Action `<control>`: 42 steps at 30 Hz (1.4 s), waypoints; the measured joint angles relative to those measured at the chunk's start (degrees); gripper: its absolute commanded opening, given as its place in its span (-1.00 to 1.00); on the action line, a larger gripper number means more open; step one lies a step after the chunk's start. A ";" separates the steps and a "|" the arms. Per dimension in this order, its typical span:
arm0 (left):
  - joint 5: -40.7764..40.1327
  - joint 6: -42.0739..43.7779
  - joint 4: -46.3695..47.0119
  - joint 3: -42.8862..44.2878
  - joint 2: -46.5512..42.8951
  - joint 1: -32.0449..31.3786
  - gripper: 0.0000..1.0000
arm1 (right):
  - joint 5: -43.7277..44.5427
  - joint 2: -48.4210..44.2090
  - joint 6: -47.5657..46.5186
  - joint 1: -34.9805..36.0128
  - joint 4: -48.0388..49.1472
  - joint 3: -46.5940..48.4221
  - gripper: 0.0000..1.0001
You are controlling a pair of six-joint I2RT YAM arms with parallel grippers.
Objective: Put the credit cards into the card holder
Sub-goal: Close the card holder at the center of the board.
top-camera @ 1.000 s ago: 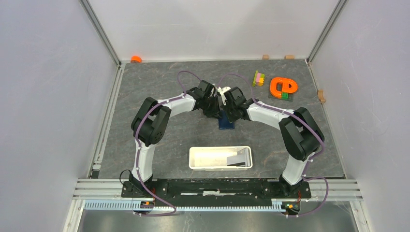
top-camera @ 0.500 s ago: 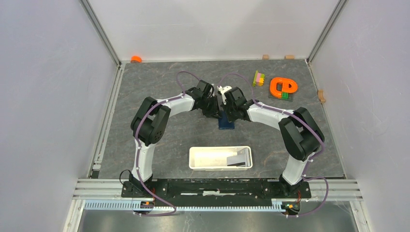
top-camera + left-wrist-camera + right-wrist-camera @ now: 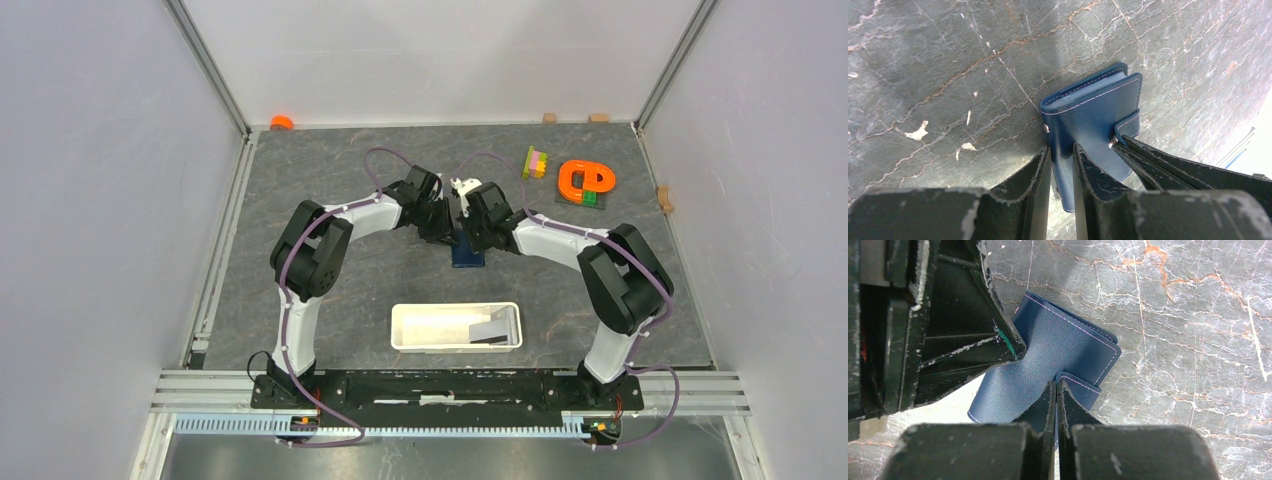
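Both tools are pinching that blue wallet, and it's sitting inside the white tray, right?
Not quite. The left tool and the right tool do both pinch the blue wallet, but it is not inside the white tray. The top view shows it farther out over the grey table, beyond the tray.

A long white tray (image 3: 400, 330) lies by the middle of the grey table's (image 3: 300, 180) near edge. Toward the far right corner sit a stack of coloured blocks (image 3: 537, 162) and an orange loop toy (image 3: 572, 183). 1 small orange object (image 3: 281, 122) rests at the far left corner; 2 wooden blocks (image 3: 549, 118) line the far edge.
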 measured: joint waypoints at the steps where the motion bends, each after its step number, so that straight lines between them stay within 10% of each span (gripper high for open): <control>1: 0.00 0.00 0.00 0.00 0.00 0.00 -0.44 | 0.00 -0.13 0.00 0.00 0.28 -0.24 -1.00; 42: 0.39 -0.02 -0.07 -0.07 -0.09 0.26 -0.37 | 13.33 -1.42 4.63 6.60 6.67 -5.46 -0.99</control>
